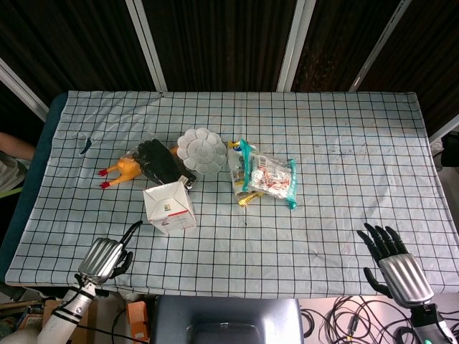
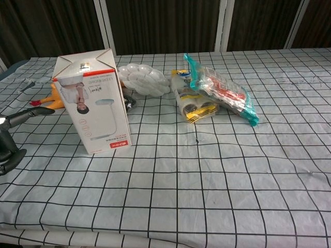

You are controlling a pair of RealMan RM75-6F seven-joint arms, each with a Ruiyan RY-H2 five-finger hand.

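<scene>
White carton stands upright just left of the surface centre, untouched. At its 7 o'clock, near but apart, the left hand sits at the front edge, fingers mostly curled in with one stretched toward the carton, holding nothing. Rubber chicken and black pouch lie at the carton's 11 o'clock, flower-shaped white tray at 1, snack packets at 2. Far off at 4 o'clock, the right hand rests with fingers spread wide, empty.
</scene>
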